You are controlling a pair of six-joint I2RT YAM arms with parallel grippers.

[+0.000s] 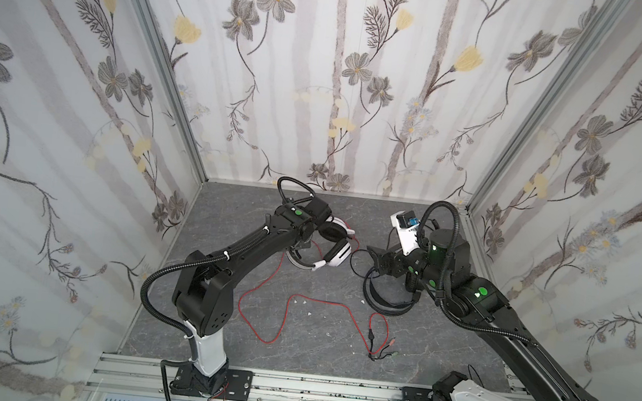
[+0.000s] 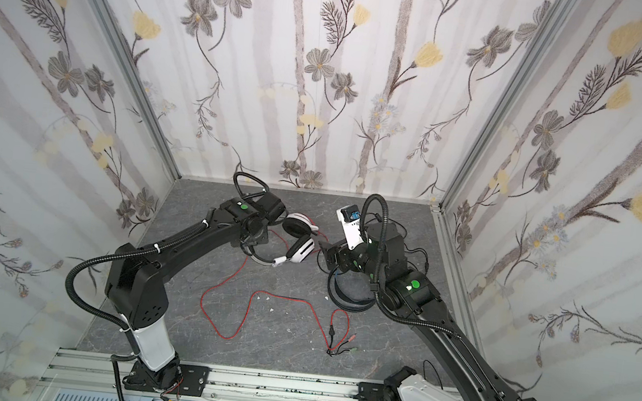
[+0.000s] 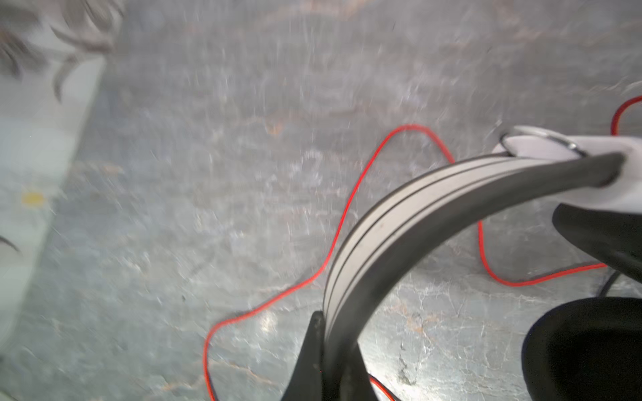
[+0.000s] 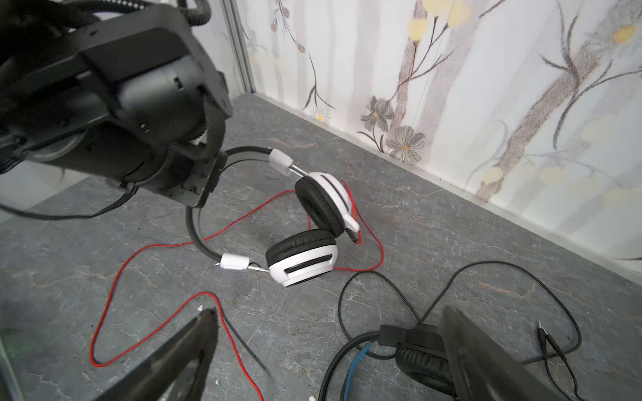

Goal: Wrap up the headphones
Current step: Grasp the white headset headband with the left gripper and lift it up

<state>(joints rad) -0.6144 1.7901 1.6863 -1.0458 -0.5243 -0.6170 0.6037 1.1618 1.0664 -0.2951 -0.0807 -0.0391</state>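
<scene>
My left claw pinches the white headset by its band, cups aimed at my right claw, which hangs spread near the black headset. The red cord sprawls over the counter toward me, likelier the free arm's reach. Only the left wrist view shows the pinch; in both top views the wrist hides it.

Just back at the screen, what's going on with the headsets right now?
The left gripper is shut on the headband of the white headset. The right gripper is open above the black headset, holding nothing. The red cord and the black cord lie loose on the table, neither wrapped yet.
</scene>
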